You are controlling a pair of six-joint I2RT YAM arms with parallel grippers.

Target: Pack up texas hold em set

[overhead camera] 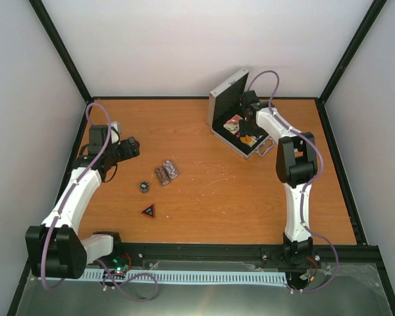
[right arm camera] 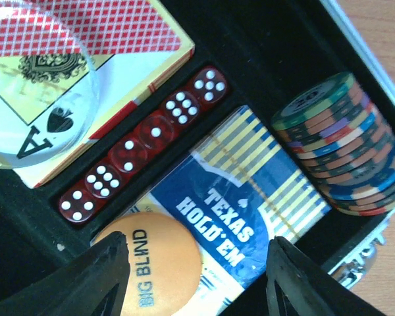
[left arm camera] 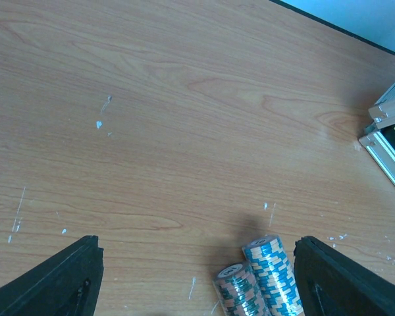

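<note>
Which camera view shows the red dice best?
Right wrist: the six red dice lie close up in their slot, pips readable. The top view shows only the open case, dice indistinct; left wrist shows none.

The left arm (overhead camera: 72,191) stretches forward along its side, the left gripper (left arm camera: 197,247) raised with jaws spread wide and empty, while the right arm (overhead camera: 296,197) reaches far forward, the right gripper (right arm camera: 194,250) pointing down, jaws parted, gripping nothing.
</note>
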